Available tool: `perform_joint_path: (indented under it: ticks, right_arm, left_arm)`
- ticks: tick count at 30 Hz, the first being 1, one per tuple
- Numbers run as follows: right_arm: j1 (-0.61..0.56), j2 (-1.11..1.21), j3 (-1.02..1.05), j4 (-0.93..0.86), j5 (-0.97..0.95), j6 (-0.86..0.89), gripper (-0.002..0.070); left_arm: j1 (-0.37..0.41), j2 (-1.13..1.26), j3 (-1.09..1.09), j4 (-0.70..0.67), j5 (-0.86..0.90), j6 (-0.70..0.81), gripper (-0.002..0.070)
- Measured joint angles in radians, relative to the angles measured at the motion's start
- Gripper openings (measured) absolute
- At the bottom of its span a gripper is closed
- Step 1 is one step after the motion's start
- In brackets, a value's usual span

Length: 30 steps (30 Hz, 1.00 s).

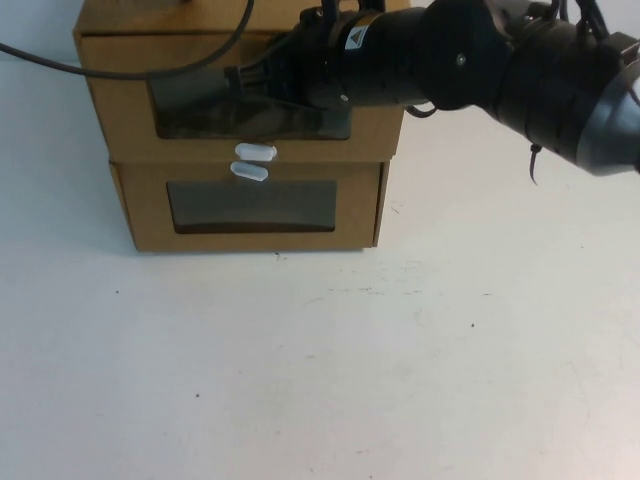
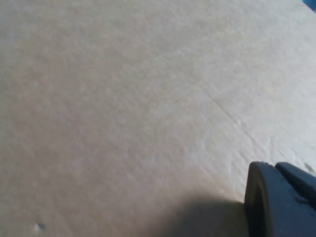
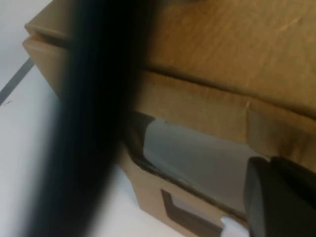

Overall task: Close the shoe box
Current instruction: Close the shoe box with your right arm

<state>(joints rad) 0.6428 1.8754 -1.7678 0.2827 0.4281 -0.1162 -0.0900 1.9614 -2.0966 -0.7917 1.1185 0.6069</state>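
The two stacked shoe boxes (image 1: 250, 130) are sitting just left of centre, toward the back of the surface (image 1: 400, 380), long axis across, window flaps facing the robot. The right claw (image 1: 250, 80), state untellable, is reaching the upper flap (image 1: 250, 122); pressing squarely inward should seat it. The left claw (image 2: 281, 202), state untellable, is hovering over cardboard.

White table (image 1: 400, 380), brown cardboard shoe box (image 1: 260, 210) resting on it

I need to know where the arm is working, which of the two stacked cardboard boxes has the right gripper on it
The upper box. The right gripper sits against its windowed front, while the lower box beneath stands untouched. The left gripper hangs over bare cardboard.
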Motion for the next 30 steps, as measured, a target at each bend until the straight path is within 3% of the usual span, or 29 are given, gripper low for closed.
perform_joint_path:
  ticks: [13,24,30]
  right_arm:
    - [-0.033,0.040,0.000,0.018,-0.036,-0.003,-0.0011]
    - [-0.039,-0.030,0.000,0.235,0.182,-0.172,-0.0011]
    - [-0.039,-0.127,0.000,0.214,0.256,-0.208,-0.0011]
  left_arm:
    - [0.000,0.000,-0.011,-0.005,0.024,-0.002,-0.0002]
    - [0.000,0.006,-0.196,0.033,0.122,-0.045,-0.0002]
    - [0.000,-0.025,-0.230,0.116,0.136,-0.080,-0.0002]
